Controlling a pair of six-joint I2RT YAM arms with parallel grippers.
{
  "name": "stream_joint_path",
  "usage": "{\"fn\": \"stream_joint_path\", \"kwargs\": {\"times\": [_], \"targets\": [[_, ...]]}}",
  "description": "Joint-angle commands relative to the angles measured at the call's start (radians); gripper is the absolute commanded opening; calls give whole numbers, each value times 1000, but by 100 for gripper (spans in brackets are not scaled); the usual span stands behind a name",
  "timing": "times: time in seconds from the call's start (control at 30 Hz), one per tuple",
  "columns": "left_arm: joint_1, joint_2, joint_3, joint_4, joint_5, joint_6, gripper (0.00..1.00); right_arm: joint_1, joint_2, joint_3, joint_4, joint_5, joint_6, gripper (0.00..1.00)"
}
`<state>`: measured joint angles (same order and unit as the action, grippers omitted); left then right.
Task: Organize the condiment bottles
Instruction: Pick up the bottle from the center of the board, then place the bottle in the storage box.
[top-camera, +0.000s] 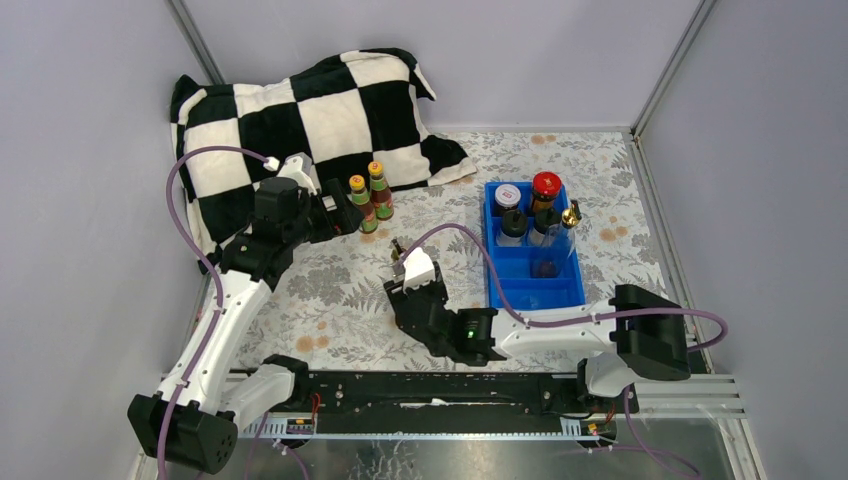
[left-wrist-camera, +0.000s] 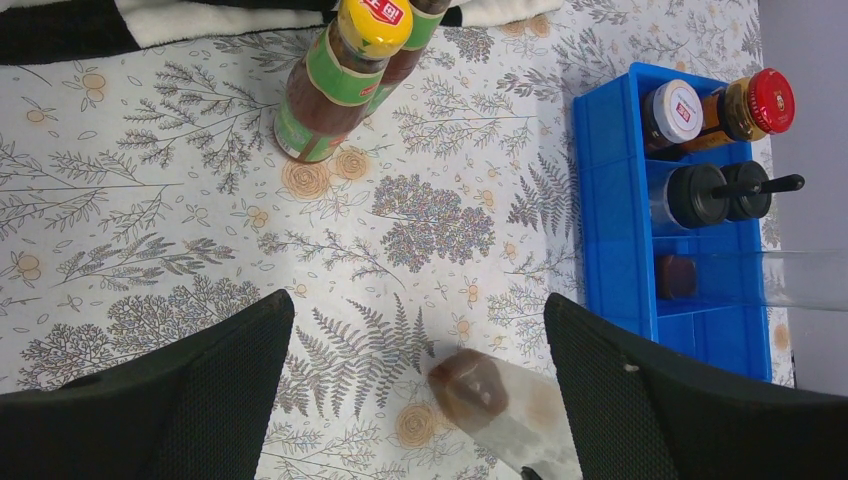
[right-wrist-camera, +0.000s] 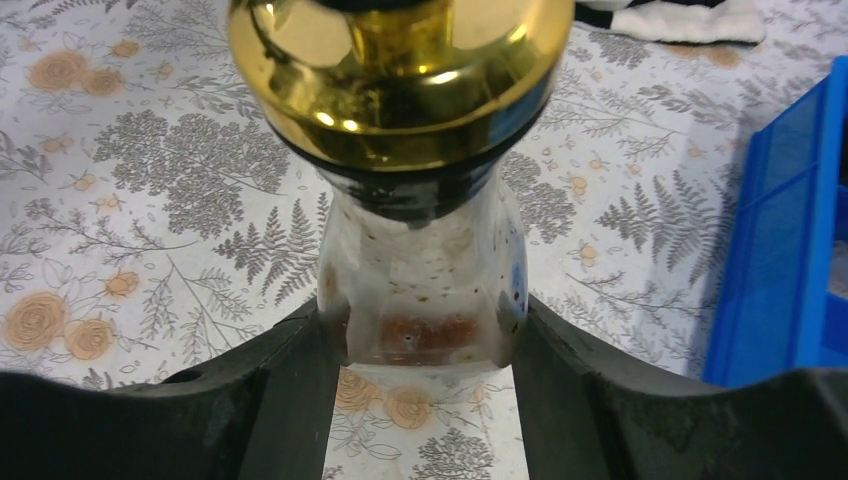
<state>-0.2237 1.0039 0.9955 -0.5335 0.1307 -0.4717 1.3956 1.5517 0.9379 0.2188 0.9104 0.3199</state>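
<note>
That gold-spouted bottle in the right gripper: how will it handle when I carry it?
The gold-spouted bottle looks nearly empty, so probably light. Its big gold spout on a narrow body may make it top-heavy. Smooth clear walls could slip.

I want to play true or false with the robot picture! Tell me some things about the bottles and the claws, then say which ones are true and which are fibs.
1. The right claw is gripping a gold-topped bottle. True.
2. The two orange-capped bottles are inside the blue tray. False: they stand on the table, next to the checkered cloth.
3. The red-lidded jar sits in the blue tray. True.
4. The left claw is squeezing a bottle. False: it is open, with nothing between its fingers.
</note>
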Motion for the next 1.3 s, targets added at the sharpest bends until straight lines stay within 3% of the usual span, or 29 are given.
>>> {"fn": "stream_joint_path", "kwargs": {"times": [0.0, 0.33, 0.93, 1.27], "targets": [[-6, -10, -13, 34, -6, 20, 99, -6, -112, 20, 49, 114, -68, 47], [-6, -11, -15, 37, -1, 15, 99, -53, -250, -16, -1, 141, -74, 46], [-6, 3, -5, 37, 2, 10, 99, -244, -472, 31, -195, 59, -140, 47], [-6, 4, -3, 36, 2, 7, 99, -414, -584, 28, -320, -34, -144, 47]]}}
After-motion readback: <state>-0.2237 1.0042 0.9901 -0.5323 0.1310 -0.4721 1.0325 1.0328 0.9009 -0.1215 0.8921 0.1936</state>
